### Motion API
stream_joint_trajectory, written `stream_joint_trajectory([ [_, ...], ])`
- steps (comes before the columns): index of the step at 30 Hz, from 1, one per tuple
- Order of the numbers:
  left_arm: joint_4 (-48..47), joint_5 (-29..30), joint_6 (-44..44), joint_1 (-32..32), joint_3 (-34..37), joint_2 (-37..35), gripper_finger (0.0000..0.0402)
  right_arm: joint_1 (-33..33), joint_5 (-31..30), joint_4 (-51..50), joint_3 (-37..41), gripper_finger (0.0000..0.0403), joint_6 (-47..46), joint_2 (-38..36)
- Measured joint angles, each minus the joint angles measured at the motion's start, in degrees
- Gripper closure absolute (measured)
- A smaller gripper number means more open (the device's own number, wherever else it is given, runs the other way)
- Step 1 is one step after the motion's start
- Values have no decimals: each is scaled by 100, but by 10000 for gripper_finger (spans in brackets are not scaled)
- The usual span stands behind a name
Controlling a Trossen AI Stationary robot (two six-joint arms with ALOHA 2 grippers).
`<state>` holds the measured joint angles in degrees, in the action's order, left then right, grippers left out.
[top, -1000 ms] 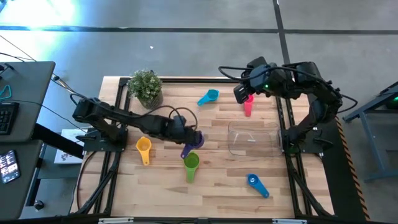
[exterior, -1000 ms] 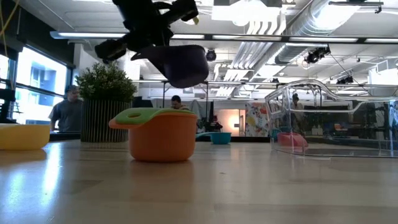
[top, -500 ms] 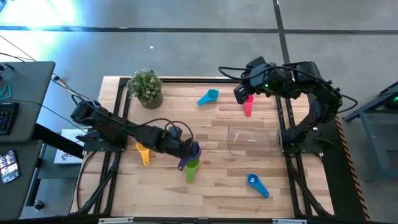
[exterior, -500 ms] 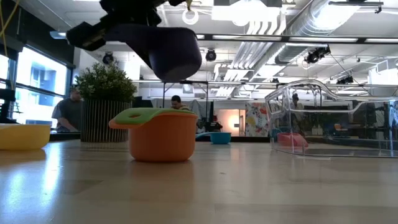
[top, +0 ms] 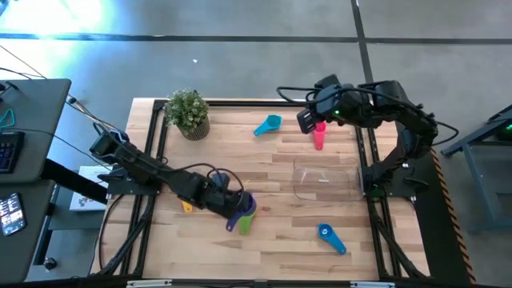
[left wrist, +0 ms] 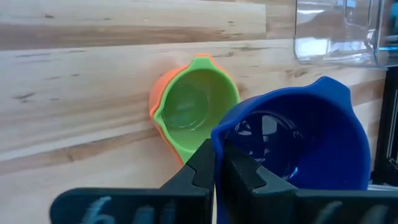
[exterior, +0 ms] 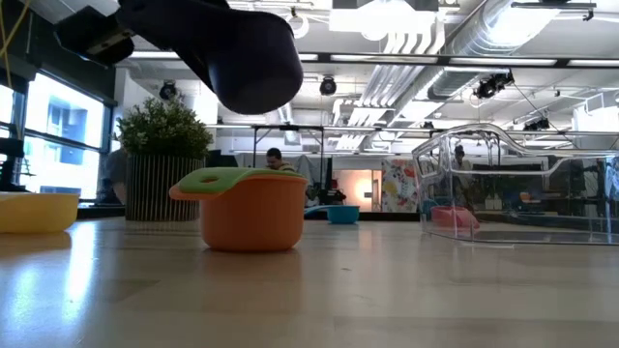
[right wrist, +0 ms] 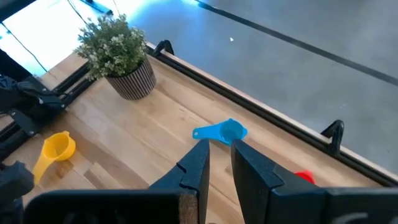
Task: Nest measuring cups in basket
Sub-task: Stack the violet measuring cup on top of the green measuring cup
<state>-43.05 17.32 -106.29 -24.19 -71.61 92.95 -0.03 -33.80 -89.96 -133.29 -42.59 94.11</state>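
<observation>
My left gripper (top: pixel 234 210) is shut on the purple measuring cup (top: pixel 244 202), which hangs in the air above and beside the green cup (left wrist: pixel 193 109). The green cup sits nested in the salmon cup (exterior: pixel 251 217) on the table. The clear basket (top: pixel 298 172) stands to the right with no cup in it. My right gripper (top: pixel 306 122) hangs high over the far right of the table, narrowly open with nothing between its fingers. Under it the magenta cup (top: pixel 319 140) stands on the wood. My left gripper pinches the purple cup between its two fingers at the handle side, right beside the bowl's rim (left wrist: pixel 219 134); the handle itself sticks out beside the fingers. They slant down from the table's left. The bowl (exterior: pixel 247 58) is tilted and lifted clear above the nested cups.
The yellow cup (top: pixel 186 206) lies half under my left arm. The light blue cup (top: pixel 268 124) lies at the far middle and the blue cup (top: pixel 330 238) near the front right. A potted plant (top: pixel 189 112) stands at the far left corner.
My left gripper has swung toward the table's near edge with the purple cup, rolling a little as it went. The cup has stayed lifted and now hangs close over the green and salmon cups.
</observation>
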Motion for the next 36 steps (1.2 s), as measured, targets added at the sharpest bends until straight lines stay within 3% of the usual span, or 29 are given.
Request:
stream_joint_trajectory([
  [10, 2, 202, -428, -203, 0, 4, 396, 0, 42, -5, 470, 343, -94, 2],
  [27, 1, 464, -925, -299, 3, 4, 396, 0, 256, -3, 480, 343, -90, 0],
  [36, 88, 713, -1598, -493, 9, 292, 396, 0, 268, -3, 480, 343, -46, 0],
])
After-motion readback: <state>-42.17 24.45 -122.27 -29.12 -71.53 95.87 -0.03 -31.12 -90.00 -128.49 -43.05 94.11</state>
